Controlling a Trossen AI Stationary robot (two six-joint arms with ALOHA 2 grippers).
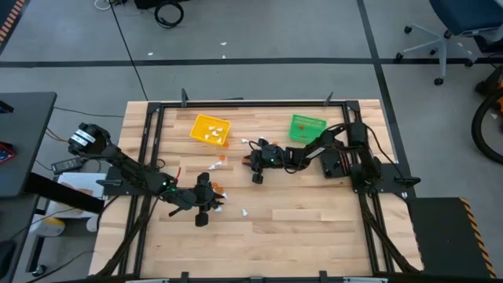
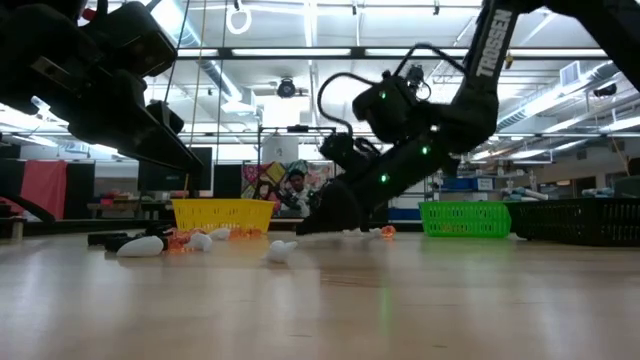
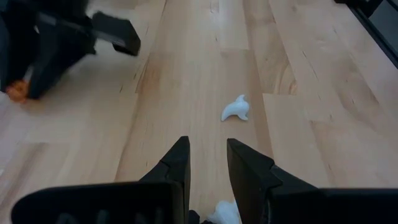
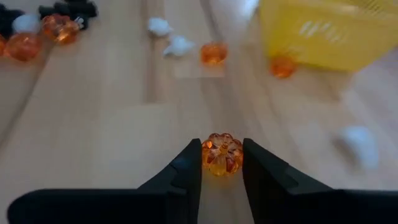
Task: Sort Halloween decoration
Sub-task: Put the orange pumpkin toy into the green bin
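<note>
The Halloween decoration lies scattered on the wooden table: white trinkets (image 4: 179, 45), orange ones (image 4: 213, 53) and a few black ones (image 4: 68, 9). My right gripper (image 1: 251, 163), at mid table near the yellow bin (image 1: 210, 130), is shut on an orange pumpkin trinket (image 4: 222, 154). My left gripper (image 3: 208, 163) hovers at the near left with its fingers apart. A white ghost trinket (image 3: 236, 109) lies on the wood ahead of it. Another white trinket (image 3: 224, 213) shows far back between its fingers. My right gripper pinches the orange pumpkin's two sides (image 4: 209, 155) between its fingertips (image 4: 189, 163). The fingers slant down at it from the table's right side. The pumpkin sits upright low over the wood; whether it is clear of the table I cannot tell. My left gripper: I cannot tell whether it touches the white trinket far back between its fingers.
The green bin (image 1: 307, 127) stands at the far right and the yellow bin holds some white pieces. A black bin (image 2: 580, 220) shows at the right in the low view. Loose trinkets (image 2: 200, 241) lie between the two grippers. Bare wood runs along the near edge.
</note>
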